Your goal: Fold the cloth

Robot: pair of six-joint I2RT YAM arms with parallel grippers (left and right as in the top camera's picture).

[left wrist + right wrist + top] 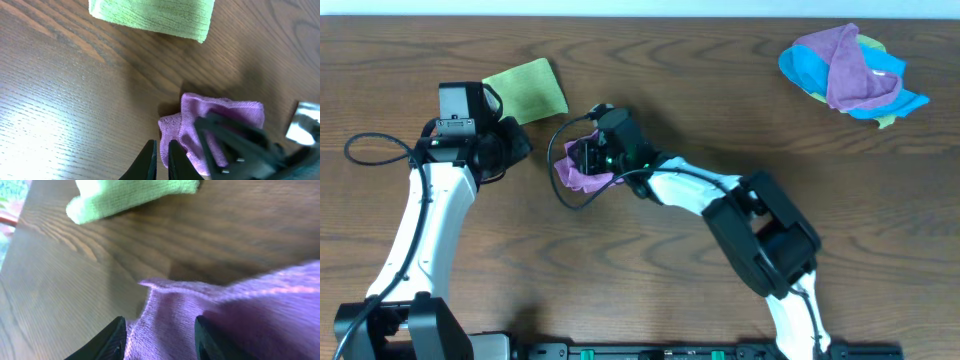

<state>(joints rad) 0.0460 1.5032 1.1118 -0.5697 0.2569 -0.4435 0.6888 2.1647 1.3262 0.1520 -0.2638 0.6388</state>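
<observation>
Beneath half-open right jaws, bunched purple cloth, no clear long axis; left jaws nearly closed, empty.

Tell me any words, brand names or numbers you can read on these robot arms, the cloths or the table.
There are none to read. The green cloth, the purple cloth, the heap of coloured cloths and the wooden table carry no writing. No legible label shows on the left arm or the right arm.
</observation>
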